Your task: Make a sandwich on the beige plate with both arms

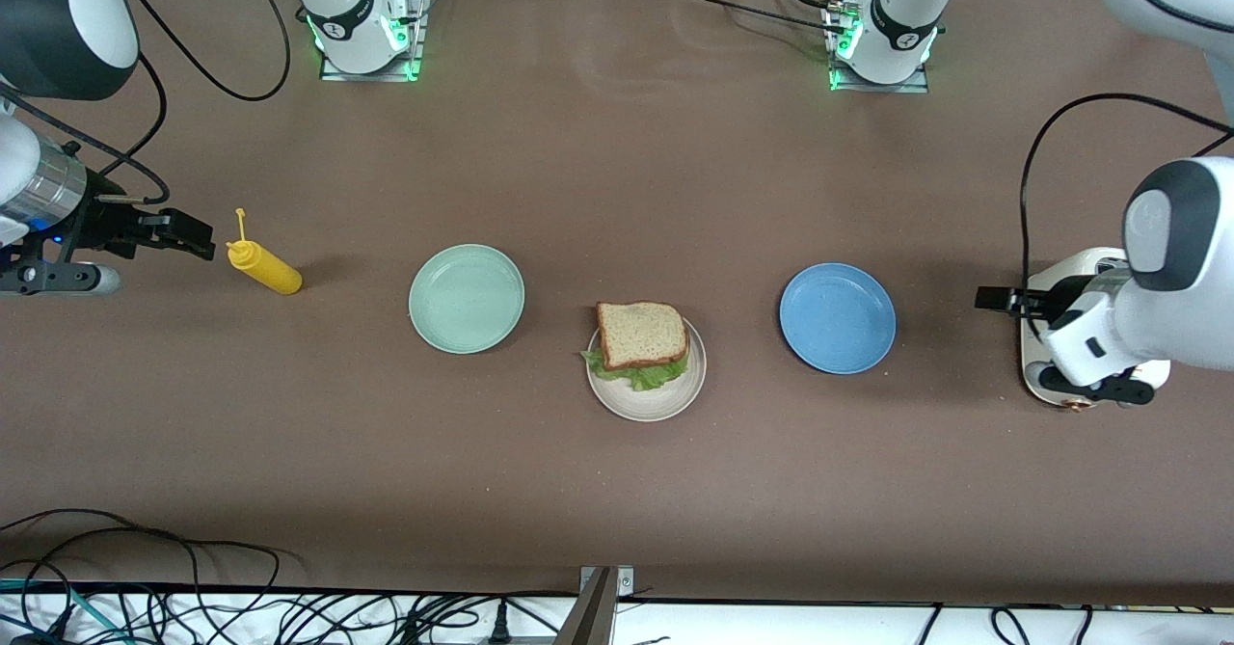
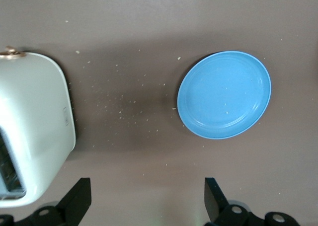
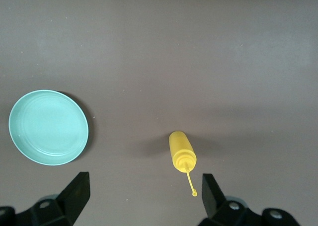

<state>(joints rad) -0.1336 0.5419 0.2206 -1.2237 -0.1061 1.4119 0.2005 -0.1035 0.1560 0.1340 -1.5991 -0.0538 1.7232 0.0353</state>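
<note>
Both grippers hang with their jaws spread wide and nothing between them. Taking the beige plate [image 1: 647, 396] as the landmark: it sits near the middle of the table [image 1: 617, 491], and the sandwich [image 1: 640, 338] lies on it, toward the rim that faces the robots' bases, with the top bread slice overhanging that rim and green lettuce [image 1: 636, 371] ruffling out from under the slice onto the plate.

From the beige plate toward the right arm's end lies the mint plate [image 1: 467, 298], a little farther from the front camera. Past that plate, still toward the right arm's end, a yellow bottle [image 1: 262, 267] stands upright. The right gripper [image 1: 178, 233] hovers over the table just past the bottle's nozzle tip; its wrist view shows the bottle [image 3: 182, 151] and mint plate [image 3: 48, 127] below its open fingers [image 3: 74, 192].

From the beige plate toward the left arm's end lies the blue plate [image 1: 837, 317], also slightly farther from the camera. Past it stands a white toaster [image 1: 1070, 269], and the left gripper [image 1: 998, 299] hangs over the toaster's edge nearest the blue plate. Crumbs [image 2: 117, 94] dot the table between toaster [image 2: 35, 121] and blue plate [image 2: 224, 94].
</note>
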